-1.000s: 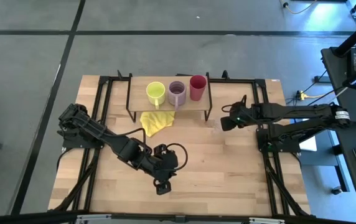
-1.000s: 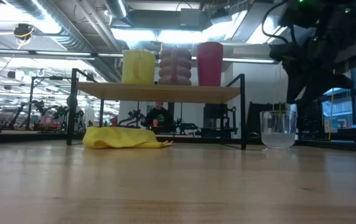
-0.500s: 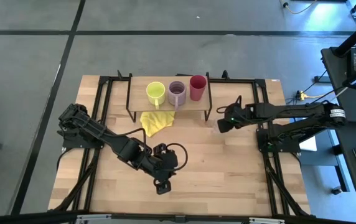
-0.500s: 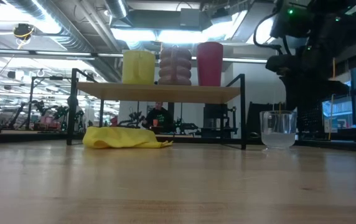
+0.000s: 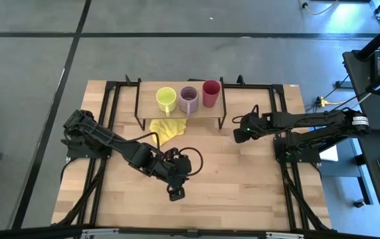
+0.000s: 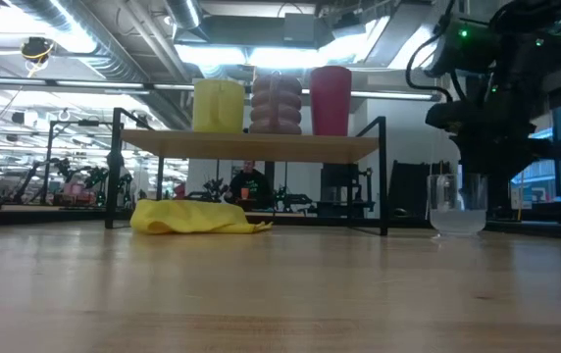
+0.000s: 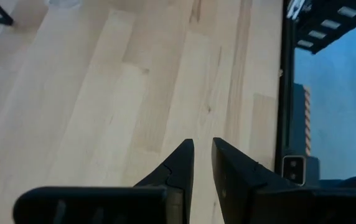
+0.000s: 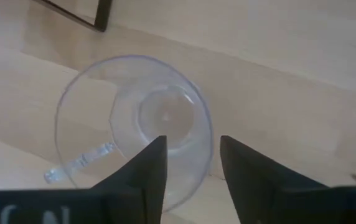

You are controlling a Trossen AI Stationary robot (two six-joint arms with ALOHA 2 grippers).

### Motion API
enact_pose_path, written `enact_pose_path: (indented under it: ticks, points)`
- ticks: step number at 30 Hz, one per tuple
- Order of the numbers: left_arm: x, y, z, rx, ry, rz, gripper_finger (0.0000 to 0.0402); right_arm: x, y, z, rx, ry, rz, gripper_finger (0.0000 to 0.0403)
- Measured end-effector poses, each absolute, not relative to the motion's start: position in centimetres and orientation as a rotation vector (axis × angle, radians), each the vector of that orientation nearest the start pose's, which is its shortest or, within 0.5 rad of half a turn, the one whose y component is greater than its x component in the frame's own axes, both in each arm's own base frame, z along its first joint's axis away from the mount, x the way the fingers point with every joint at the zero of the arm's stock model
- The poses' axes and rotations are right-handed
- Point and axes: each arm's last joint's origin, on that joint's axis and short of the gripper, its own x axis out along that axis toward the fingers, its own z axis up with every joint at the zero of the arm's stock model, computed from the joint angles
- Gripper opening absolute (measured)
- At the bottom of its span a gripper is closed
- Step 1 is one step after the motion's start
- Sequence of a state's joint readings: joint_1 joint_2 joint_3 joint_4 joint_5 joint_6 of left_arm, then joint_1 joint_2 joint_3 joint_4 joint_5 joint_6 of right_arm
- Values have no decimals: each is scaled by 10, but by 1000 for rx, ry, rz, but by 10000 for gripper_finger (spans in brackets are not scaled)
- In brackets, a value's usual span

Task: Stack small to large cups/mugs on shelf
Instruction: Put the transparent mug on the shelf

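High view: shelf (image 5: 149,93) stands at the back of the table (image 5: 243,192). On it, in a row from left to right: yellow mug (image 5: 166,99), lilac mug (image 5: 189,98), red cup (image 5: 211,92). All three are upright, mouths up; the handles of both mugs point toward the table's front. A yellow cloth (image 5: 165,129) lies on the table just in front of the shelf.

The clear glass cannot be made out in the high view; the right gripper (image 5: 238,134) sits over its place, off the shelf's right end. The low view shows it: glass (image 6: 456,204) upright on the table, right of the shelf's leg, with the dark gripper (image 6: 486,147) just behind and above it. Whether they touch cannot be told there.

Right wrist view looks straight down into the glass (image 8: 134,134): round mouth up, long axis vertical, a thin clear handle sticking out to one side. The two fingers (image 8: 145,174) are spread, with a wide gap, at the glass's rim. Contact cannot be told.

Left gripper (image 5: 175,193) is held well up over the front middle of the table, well apart from the shelf. Left wrist view shows its fingers (image 7: 179,167) nearly together, a narrow slit between them, nothing held, only bare tabletop ahead.
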State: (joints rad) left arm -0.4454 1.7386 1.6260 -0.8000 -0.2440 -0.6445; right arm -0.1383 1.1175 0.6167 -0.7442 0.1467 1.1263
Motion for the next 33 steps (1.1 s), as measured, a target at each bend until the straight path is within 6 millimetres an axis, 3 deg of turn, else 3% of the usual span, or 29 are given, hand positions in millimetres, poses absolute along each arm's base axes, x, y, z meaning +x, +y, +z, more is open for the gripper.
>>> enact_pose_path:
  ticks: [4,14,19,25,29,33]
  points:
    - [337,-153,318,-280,903,105,51,178,-29,185,958,956,-906,121]
    - [341,-142,317,-276,939,74,51,183,-29,187,924,933,-832,9]
    - [345,-129,316,-241,957,68,51,193,-27,197,908,889,-731,16]
    - [346,-102,316,-153,1011,88,51,211,-12,225,803,836,-477,6]
    - [350,-89,332,-150,985,4,51,220,8,245,667,808,-296,15]
    - [353,-88,356,-108,905,-114,51,230,22,254,593,807,-229,15]
